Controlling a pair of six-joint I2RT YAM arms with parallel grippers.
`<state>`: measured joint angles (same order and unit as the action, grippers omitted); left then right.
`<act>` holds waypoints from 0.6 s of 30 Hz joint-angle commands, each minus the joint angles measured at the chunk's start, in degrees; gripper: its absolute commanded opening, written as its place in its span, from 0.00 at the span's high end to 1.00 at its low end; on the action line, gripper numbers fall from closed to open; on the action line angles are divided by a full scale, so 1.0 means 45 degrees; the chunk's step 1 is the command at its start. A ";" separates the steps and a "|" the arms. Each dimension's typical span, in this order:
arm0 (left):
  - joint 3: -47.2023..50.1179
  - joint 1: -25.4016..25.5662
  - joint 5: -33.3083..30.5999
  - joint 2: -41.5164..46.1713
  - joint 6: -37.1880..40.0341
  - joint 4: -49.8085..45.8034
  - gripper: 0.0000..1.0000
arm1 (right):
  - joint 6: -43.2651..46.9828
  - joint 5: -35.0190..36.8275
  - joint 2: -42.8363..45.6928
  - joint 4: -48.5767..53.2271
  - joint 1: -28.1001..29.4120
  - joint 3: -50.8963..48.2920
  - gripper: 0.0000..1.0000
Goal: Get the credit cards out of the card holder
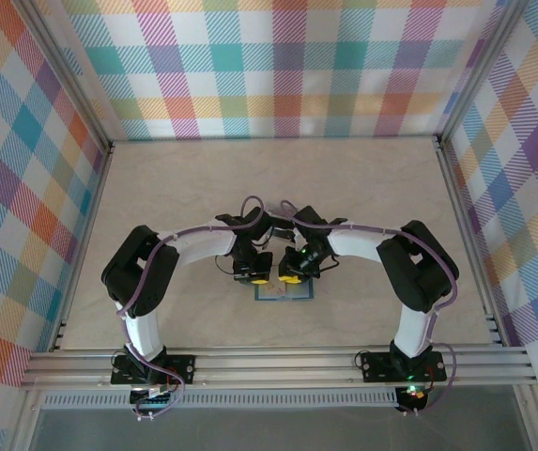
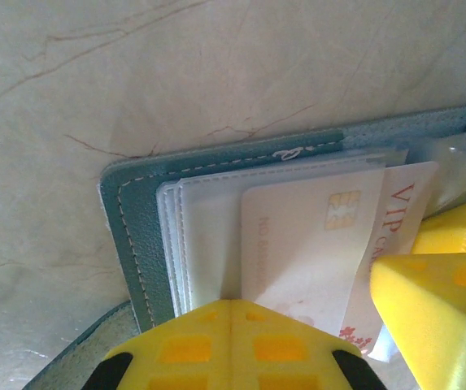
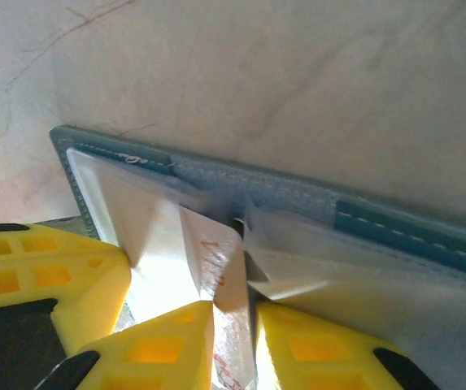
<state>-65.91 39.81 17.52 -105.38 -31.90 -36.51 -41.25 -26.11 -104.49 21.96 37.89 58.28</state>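
Closed, the left claw [image 2: 231, 345] pins the open card holder [image 2: 135, 211] to the worktop [image 2: 216, 65] so the right claw [image 3: 233, 315], closing on a credit card [image 3: 215, 262], can slide it out.

You are getting bright, even light overhead, with soft shadows sitting under the arms [image 1: 146, 272]. At the right wrist, glare is bleaching the card holder [image 3: 281, 191] and credit card [image 3: 226, 272] around 7 o'clock; yellow fingertips [image 3: 314, 349] are blurring at 6 o'clock.

Lab enclosure: plaid walls [image 1: 287, 66], aluminium rails [image 1: 278, 362]
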 commanded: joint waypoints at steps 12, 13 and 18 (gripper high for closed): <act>0.0392 -0.0099 -0.0553 -0.0565 0.0208 -0.0498 1.00 | -0.0807 -0.1692 0.0473 -0.3532 -0.0216 -0.1852 0.89; 0.0391 -0.0097 -0.0563 -0.0532 0.0223 -0.0501 1.00 | -0.0750 -0.1579 0.0592 -0.3385 -0.0235 -0.1877 0.89; 0.0481 -0.0100 -0.0651 -0.0355 0.0199 -0.0556 1.00 | -0.0246 -0.0788 0.1183 -0.2013 -0.0525 -0.1955 0.92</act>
<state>-65.89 39.64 17.50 -105.38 -31.90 -36.58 -43.90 -31.42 -101.14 10.11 35.94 50.33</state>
